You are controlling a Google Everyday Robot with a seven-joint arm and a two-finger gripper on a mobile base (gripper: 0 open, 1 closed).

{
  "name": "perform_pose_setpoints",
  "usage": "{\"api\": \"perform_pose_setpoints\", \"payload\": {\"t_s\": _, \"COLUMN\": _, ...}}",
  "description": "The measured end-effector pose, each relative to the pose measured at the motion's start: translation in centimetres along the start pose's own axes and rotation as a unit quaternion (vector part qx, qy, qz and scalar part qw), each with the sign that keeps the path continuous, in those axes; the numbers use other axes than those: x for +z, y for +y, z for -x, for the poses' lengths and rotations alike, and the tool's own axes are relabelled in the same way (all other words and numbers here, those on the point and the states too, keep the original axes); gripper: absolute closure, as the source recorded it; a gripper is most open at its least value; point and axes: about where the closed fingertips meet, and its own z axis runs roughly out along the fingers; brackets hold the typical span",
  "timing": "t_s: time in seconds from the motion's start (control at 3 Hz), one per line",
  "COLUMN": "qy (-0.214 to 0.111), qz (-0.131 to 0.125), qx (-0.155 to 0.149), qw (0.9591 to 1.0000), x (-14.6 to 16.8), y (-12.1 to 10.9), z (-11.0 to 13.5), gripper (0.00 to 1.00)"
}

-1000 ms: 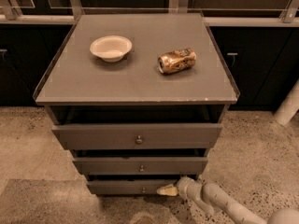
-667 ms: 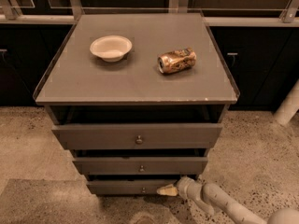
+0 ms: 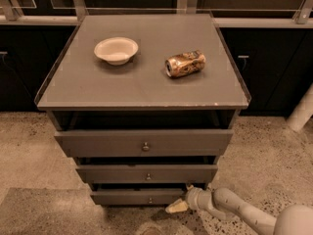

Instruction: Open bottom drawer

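My gripper sits low near the floor, just beside the right end of the bottom drawer, the lowest and shortest grey front. I judge this is to catch its edge rather than the tiny knob at its centre; the gripper is open. The middle drawer and top drawer jut out above, so I must work under their overhang, while the white bowl and crushed can on the cabinet top lie well apart from my reach.
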Motion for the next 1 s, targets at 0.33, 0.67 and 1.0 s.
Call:
{"api": "perform_pose_setpoints", "payload": {"t_s": 0.33, "qy": 0.004, "qz": 0.074, "qx": -0.017, "qw": 0.9971, "x": -1.2, "y": 3.9, "z": 0.4, "gripper": 0.0}}
{"api": "perform_pose_setpoints", "payload": {"t_s": 0.67, "qy": 0.006, "qz": 0.121, "qx": -0.016, "qw": 0.9925, "x": -2.5, "y": 6.9, "z": 0.7, "gripper": 0.0}}
{"api": "perform_pose_setpoints", "payload": {"t_s": 1.0, "qy": 0.005, "qz": 0.127, "qx": -0.016, "qw": 0.9918, "x": -2.5, "y": 7.3, "z": 0.7, "gripper": 0.0}}
